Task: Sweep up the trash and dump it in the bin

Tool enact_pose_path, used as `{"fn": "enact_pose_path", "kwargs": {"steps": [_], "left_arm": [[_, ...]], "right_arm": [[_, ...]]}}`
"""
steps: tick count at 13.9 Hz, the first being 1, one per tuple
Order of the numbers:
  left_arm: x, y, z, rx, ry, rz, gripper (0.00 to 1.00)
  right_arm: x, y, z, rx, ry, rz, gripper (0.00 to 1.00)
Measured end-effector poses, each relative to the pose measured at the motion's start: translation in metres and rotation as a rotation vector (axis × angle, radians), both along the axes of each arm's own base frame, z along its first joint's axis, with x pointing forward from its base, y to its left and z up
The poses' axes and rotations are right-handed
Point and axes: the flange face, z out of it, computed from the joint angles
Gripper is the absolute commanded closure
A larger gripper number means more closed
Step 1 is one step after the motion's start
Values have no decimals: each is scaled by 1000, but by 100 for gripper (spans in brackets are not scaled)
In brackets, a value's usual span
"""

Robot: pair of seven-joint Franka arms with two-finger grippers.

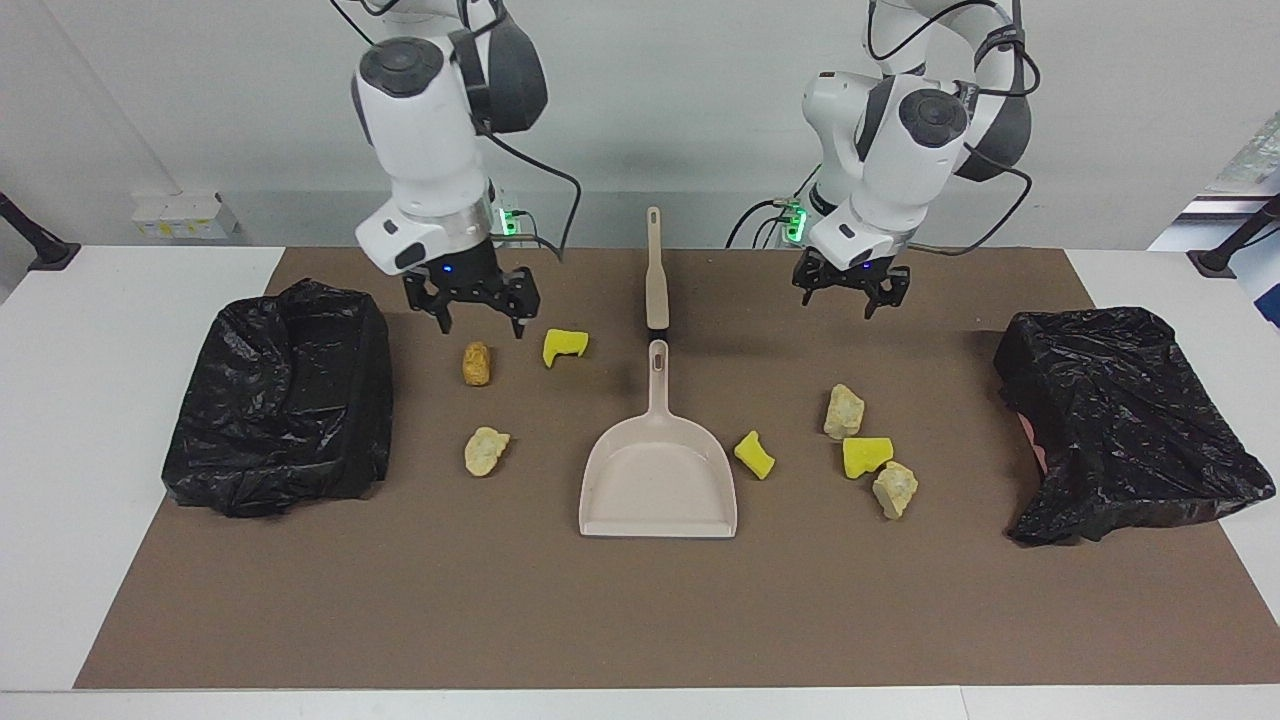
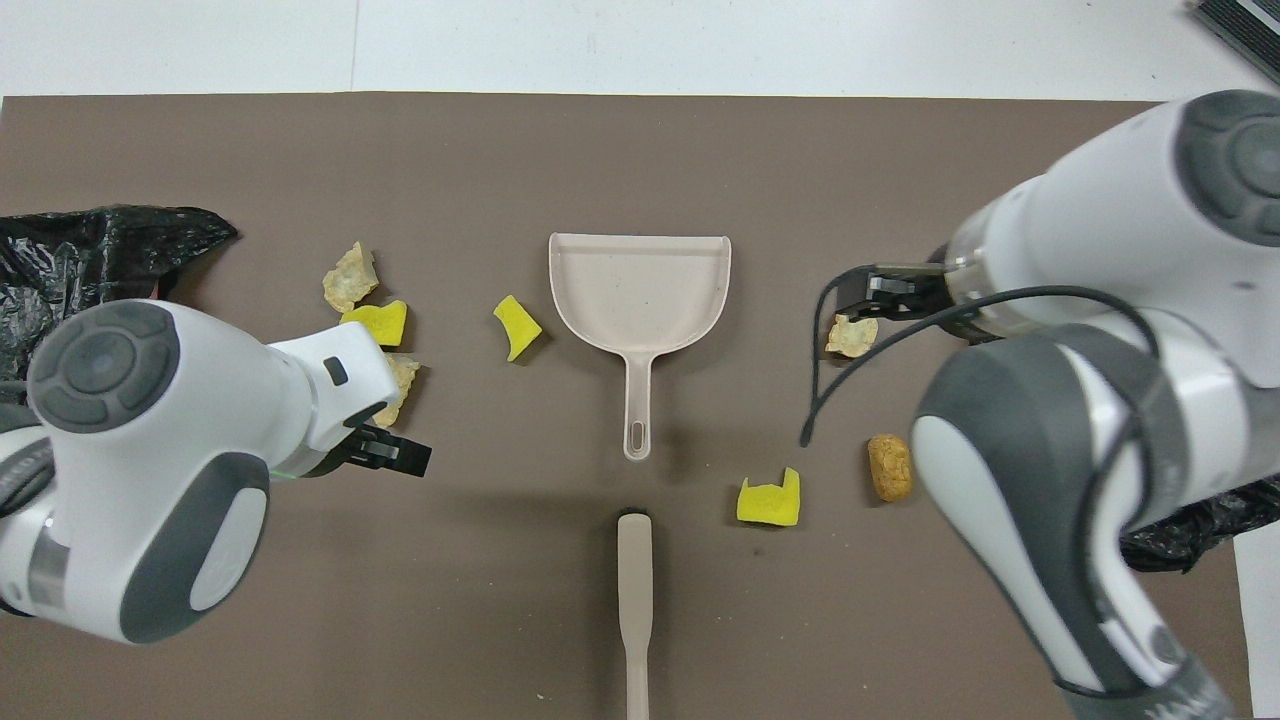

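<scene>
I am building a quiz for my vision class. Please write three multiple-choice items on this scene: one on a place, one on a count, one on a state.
1. Where does the brush lie?
A. Nearer to the robots than the dustpan
B. In the dustpan
C. In a bin

2. How many yellow pieces are there?
A. Two
B. Three
C. Five

3. How is the dustpan?
A. Lifted in the air
B. Flat on the mat, empty
C. Full of trash

Key:
1 A, the brush lies just off the tip of the dustpan's handle, toward the robots.
2 B, three yellow pieces lie on the mat.
3 B, nothing lies in the dustpan and nothing holds it.
</scene>
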Motion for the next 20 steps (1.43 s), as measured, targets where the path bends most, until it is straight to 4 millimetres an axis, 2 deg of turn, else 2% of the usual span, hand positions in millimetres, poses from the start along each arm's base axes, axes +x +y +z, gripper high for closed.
{"fn": "enact_pose_path", "kwargs": {"steps": [3, 5, 8, 10, 12, 14, 15, 17, 19, 20], "left_arm": [[-39, -22, -37, -2, 1, -69, 0], [-69, -42, -52, -7, -9, -92, 0], [-130, -91, -70, -17, -31, -65, 0], [-168, -125, -73, -22, -40, -54, 0], [-199, -152, -73, -31, -47, -76, 0], [-228, -173, -74, -42, -54, -74, 0], [-239, -182, -74, -56, -62, -56, 0], [-254, -195, -79, -86, -78, -16, 0], [-260, -205, -92, -95, -85, -13, 0], [-260, -207, -98, -93, -85, -13, 0]], "right_arm": [[5, 59, -47, 18, -3, -6, 0], [2, 94, -73, 24, 6, -10, 0], [-9, 142, -109, 32, 19, -27, 0], [-18, 170, -136, 31, 34, -39, 5], [-26, 189, -160, 22, 55, -34, 13], [-29, 191, -175, 8, 76, -29, 25], [-31, 190, -179, 3, 83, -30, 27], [-34, 189, -185, 1, 100, -33, 50], [-36, 188, -187, 2, 108, -31, 86], [-37, 188, -187, 3, 108, -29, 97]]}}
